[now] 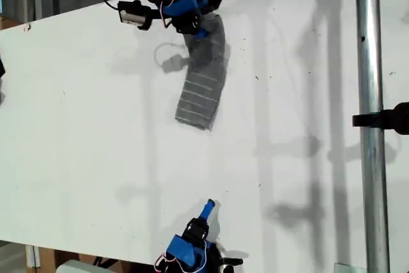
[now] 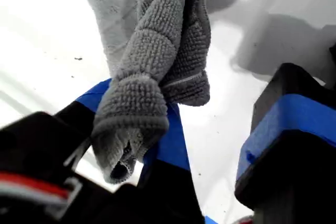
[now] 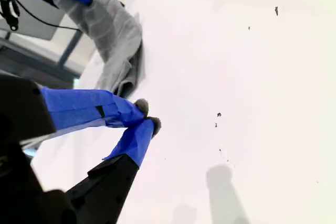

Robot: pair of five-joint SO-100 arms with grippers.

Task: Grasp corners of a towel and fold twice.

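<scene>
Clamped at the tips, my second gripper sat empty near the bottom centre of the exterior view, well apart from the towel. My first gripper, at the top centre of that view, had a bunched corner of the cloth draped over one blue-taped finger; its other finger stood apart, so I could not tell whether anything was truly pinched. Lifted at that end, the towel hung narrow and trailed onto the white table, probably to carry it over for a fold. No writing or labels could be read.
</scene>
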